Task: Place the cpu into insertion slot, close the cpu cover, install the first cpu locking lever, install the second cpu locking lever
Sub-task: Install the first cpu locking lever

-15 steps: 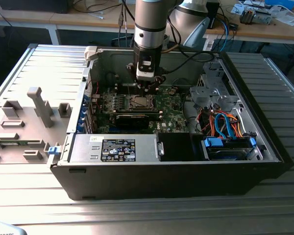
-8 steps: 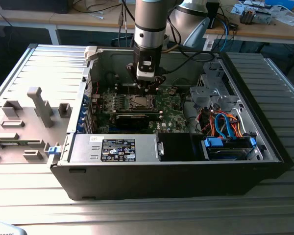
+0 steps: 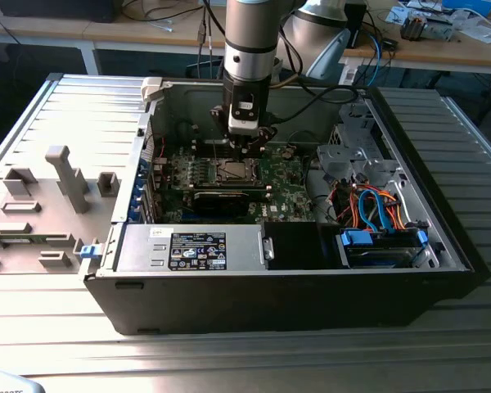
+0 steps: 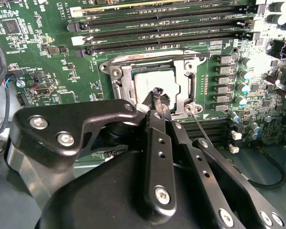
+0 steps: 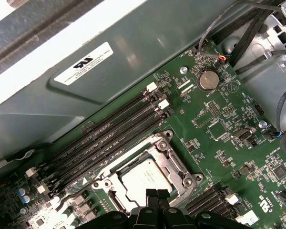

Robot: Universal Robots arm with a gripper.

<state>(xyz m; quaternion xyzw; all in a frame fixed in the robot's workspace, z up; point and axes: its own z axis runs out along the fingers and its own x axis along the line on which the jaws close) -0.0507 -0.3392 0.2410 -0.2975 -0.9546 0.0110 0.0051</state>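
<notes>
The chip (image 4: 155,82) sits in the socket (image 4: 115,76) under the frame plate (image 4: 187,71) — directly below the pincer (image 4: 156,91) — memory slots (image 4: 167,31) just beyond.

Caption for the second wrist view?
Hand poised at the cover lying over the cpu in its slot.

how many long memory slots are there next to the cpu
About 8 memory slots, side by side on the green board, along both sides of the cpu; on one side: the farthest, the second, the third, and the nearest. Those on the other side are partly hidden by the gripper.
</notes>
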